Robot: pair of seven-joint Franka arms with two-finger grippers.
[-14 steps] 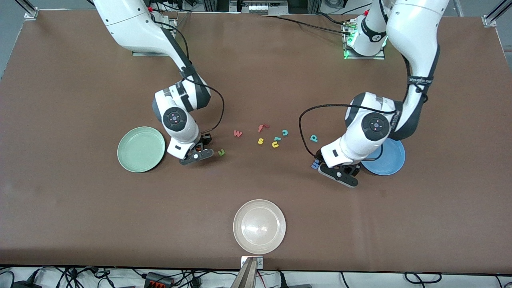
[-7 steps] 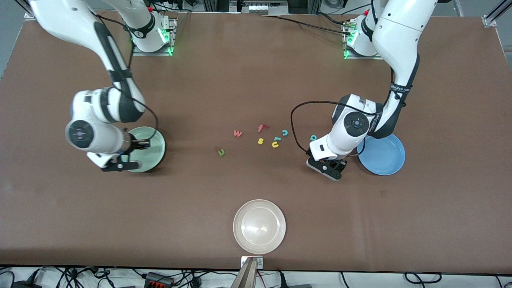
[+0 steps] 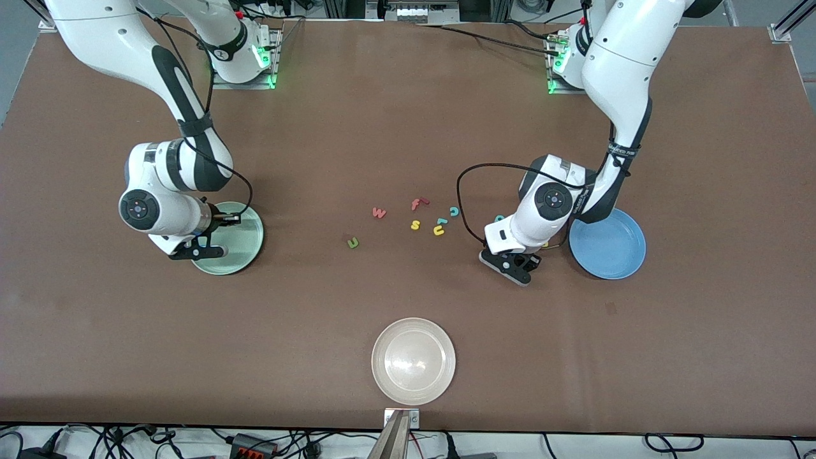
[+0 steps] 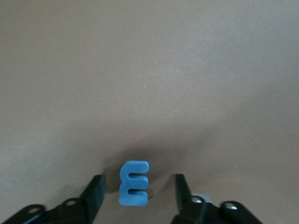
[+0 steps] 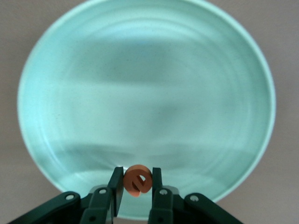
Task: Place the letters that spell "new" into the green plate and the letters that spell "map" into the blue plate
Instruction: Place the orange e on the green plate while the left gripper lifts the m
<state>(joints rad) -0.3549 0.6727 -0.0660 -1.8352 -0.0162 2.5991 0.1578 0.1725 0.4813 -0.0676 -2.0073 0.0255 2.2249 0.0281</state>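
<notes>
My right gripper [image 3: 197, 250] hangs over the green plate [image 3: 239, 239], near its rim. It is shut on the orange e [image 5: 137, 181], which stands pinched between the fingers above the plate's pale floor [image 5: 140, 93]. My left gripper [image 3: 513, 266] is low at the table beside the blue plate [image 3: 609, 245]. The dark blue m [image 4: 134, 183] lies flat between its open fingers [image 4: 96, 191], with a gap on each side. The green n [image 3: 352, 242] and pinkish w [image 3: 379, 212] lie mid-table. The teal p [image 3: 500, 218] peeks out by the left wrist.
A red f [image 3: 417, 203], teal c [image 3: 454, 211], yellow s [image 3: 415, 224] and yellow u [image 3: 438, 230] lie clustered mid-table. A white plate [image 3: 413, 361] sits near the table's front edge.
The right arm has carried the e from beside the n to above the green plate. The left gripper has shifted over the m and its fingers have drawn closer together.
</notes>
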